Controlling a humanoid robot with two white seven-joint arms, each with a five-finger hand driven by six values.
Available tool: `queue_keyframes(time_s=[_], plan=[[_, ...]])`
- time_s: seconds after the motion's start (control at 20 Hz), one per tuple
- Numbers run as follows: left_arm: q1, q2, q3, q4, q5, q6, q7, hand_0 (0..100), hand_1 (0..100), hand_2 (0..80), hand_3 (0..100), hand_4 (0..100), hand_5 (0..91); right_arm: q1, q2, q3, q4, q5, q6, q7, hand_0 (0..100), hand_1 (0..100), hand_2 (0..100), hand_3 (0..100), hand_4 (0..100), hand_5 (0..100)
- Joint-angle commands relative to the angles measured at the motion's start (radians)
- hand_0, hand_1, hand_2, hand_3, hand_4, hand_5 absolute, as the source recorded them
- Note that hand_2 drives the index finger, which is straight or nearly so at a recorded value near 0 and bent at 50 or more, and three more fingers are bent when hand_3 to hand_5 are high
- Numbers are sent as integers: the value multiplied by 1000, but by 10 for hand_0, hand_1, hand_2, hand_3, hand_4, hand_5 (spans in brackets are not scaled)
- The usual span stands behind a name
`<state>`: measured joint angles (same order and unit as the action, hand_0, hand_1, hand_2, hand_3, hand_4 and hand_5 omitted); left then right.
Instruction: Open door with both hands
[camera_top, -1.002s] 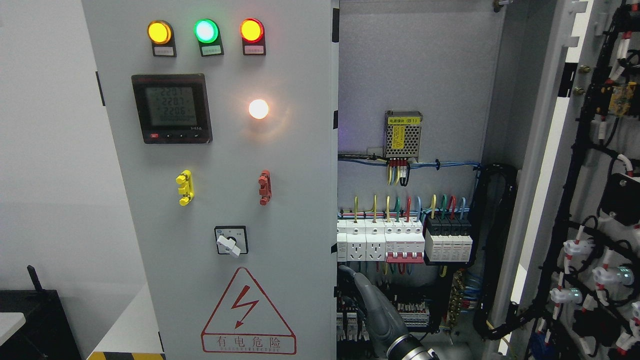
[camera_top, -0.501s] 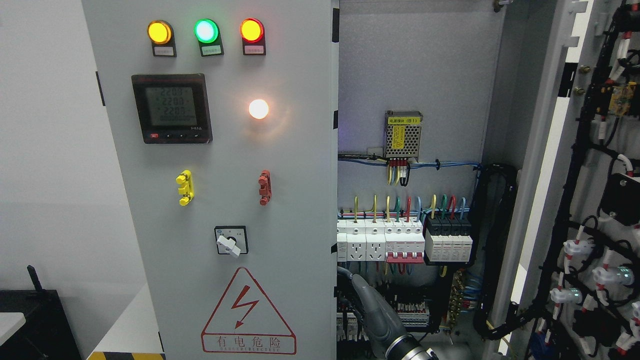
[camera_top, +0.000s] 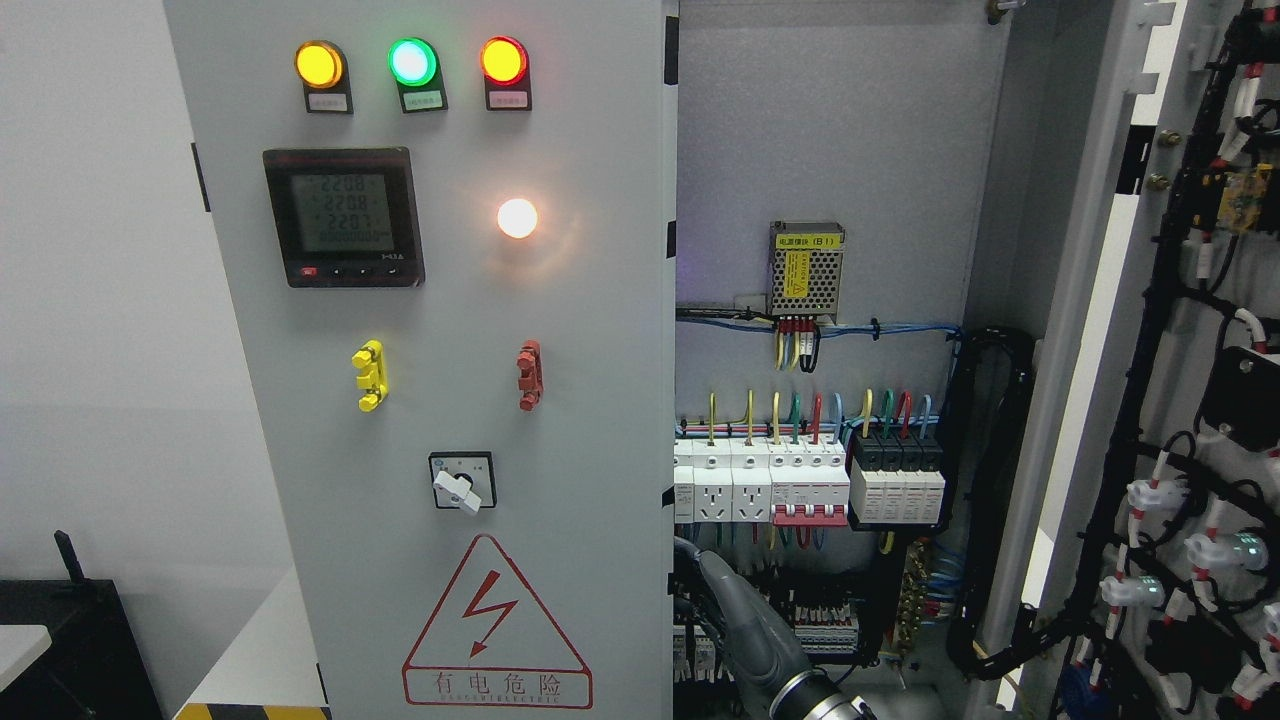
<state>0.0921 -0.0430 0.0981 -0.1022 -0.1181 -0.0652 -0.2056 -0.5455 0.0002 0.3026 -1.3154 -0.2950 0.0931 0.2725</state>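
The grey cabinet's left door (camera_top: 450, 400) stands closed, with three lit lamps, a meter, a yellow and a red handle, a rotary switch and a warning triangle on it. The right door (camera_top: 1180, 400) is swung wide open at the right, its wired inner face showing. My right hand (camera_top: 735, 610) rises from the bottom edge, right of the middle. It lies inside the open bay, and its upper end reaches the left door's free edge (camera_top: 670, 520) below the breakers. Its grip is hidden. No left arm shows.
Inside the bay are a row of breakers and sockets (camera_top: 810, 485), a small power supply (camera_top: 806, 268), coloured wires and black cable loops (camera_top: 985, 500). A dark box (camera_top: 60, 640) sits low at the left beside a white wall.
My right hand has slid slightly down and to the left along the left door's edge. Both doors stand as before; only the meter's digits differ.
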Motion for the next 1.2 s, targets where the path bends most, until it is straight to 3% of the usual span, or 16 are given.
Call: queue_keyframes(time_s=[0.0,1.15], plan=[[0,0,0,1,0,1,0,0,0,0,0,27,0,-1,29,-3,2,-19,0,4,228,0,0,0,0,0],[0,0,0,-1,0,1,0,0,0,0,0,27,0,-27,26,3,13,-62,14,34,228,0,0,0,0,0]])
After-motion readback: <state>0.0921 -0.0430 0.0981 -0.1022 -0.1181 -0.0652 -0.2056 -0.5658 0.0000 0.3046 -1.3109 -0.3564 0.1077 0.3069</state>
